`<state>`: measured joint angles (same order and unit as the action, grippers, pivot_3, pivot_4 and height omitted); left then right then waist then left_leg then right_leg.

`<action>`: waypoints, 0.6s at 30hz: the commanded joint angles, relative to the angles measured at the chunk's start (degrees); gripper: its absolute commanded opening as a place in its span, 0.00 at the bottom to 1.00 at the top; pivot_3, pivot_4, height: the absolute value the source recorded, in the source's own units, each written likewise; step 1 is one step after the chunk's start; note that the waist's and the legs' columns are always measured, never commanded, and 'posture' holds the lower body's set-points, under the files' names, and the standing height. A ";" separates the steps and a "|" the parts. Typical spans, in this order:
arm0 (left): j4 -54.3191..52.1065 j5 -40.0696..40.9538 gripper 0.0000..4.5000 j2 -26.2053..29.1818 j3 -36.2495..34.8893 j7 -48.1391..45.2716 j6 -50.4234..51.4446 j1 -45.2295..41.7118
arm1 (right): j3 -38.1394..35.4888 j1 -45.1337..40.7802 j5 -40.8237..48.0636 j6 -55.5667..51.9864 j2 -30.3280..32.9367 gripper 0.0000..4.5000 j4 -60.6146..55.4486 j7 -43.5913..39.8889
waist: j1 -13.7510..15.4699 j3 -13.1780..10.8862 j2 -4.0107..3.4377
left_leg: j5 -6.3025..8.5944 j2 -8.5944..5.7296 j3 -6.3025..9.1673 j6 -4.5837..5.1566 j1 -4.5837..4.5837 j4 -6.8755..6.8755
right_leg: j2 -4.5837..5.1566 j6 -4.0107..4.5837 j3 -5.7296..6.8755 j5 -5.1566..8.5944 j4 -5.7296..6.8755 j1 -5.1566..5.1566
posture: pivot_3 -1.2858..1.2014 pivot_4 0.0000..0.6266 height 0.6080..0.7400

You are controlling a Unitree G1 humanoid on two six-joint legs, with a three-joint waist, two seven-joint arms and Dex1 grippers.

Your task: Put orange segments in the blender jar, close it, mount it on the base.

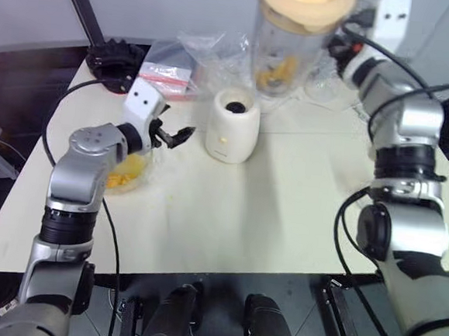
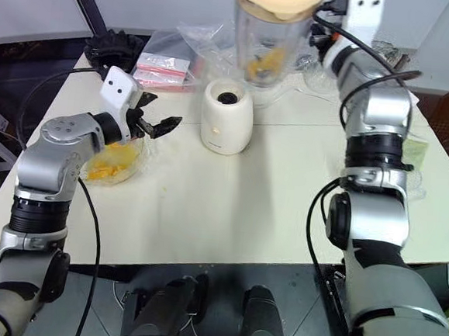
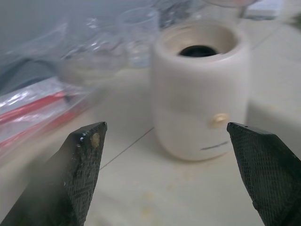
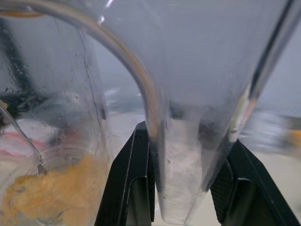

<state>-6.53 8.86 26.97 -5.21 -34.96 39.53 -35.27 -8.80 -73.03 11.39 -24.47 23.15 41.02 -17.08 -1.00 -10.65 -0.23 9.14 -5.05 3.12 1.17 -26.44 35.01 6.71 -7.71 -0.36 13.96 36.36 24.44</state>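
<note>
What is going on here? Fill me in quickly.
The right gripper has its fingers shut on the handle of the large clear plastic blender jar, holding it up off the table behind the squat cream-white base. The jar holds yellow-orange orange segments and wears a cream-yellow lid. The left gripper is open beside the base, holding nothing, above a clear bowl of more segments. The jar is not yet mounted.

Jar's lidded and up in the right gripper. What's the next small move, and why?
Probably carry the blender jar leftward and slightly nearer until it hangs over the base, then lower it. The right gripper is clamped on its handle, the lid is on, orange segments are inside, and the base's socket is uncovered. The left gripper is open beside the base.
</note>
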 commanded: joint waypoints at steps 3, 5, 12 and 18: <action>-3.85 0.41 0.95 1.38 -1.35 2.97 0.09 1.48 | 0.48 -8.44 -1.47 9.16 -1.45 0.21 9.29 -2.02 | 0.34 0.00 0.00 | 0.00 -0.03 0.05 -0.01 -0.05 0.00 | -0.01 0.00 0.01 0.00 -0.01 0.02 | 0.52 0.24 1.00; -5.04 0.82 0.95 1.29 -1.17 3.56 0.30 2.26 | 0.82 -9.90 -2.19 11.61 -2.63 0.21 13.90 -2.23 | 0.25 0.00 0.00 | -0.01 -0.06 0.05 -0.03 -0.05 0.02 | 0.00 0.00 0.00 0.00 -0.01 0.01 | 0.52 0.24 1.00; -6.41 1.47 0.95 1.26 -0.80 5.26 0.76 3.70 | 1.43 -12.00 -4.25 15.48 -4.35 0.21 22.12 -3.02 | -0.18 -0.01 -0.01 | -0.09 -0.01 0.08 -0.19 0.00 -0.01 | -0.08 0.02 0.00 0.00 0.18 0.07 | 0.52 0.24 1.00; -6.38 2.26 0.95 0.98 -0.39 6.05 1.01 4.02 | 2.00 -11.18 -4.66 13.86 -5.16 0.21 22.09 -6.07 | -0.20 -0.01 -0.01 | -0.14 -0.01 0.11 -0.26 0.04 0.03 | -0.09 0.03 0.00 0.01 0.38 0.09 | 0.52 0.24 1.00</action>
<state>-10.77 10.70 27.57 -5.30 -29.41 40.99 -31.10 -6.92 -82.17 6.85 -11.07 18.16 65.00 -22.21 -1.20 -10.66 -0.24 8.99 -5.06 3.23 0.89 -26.39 35.04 6.62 -7.67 -0.37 13.96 36.80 24.55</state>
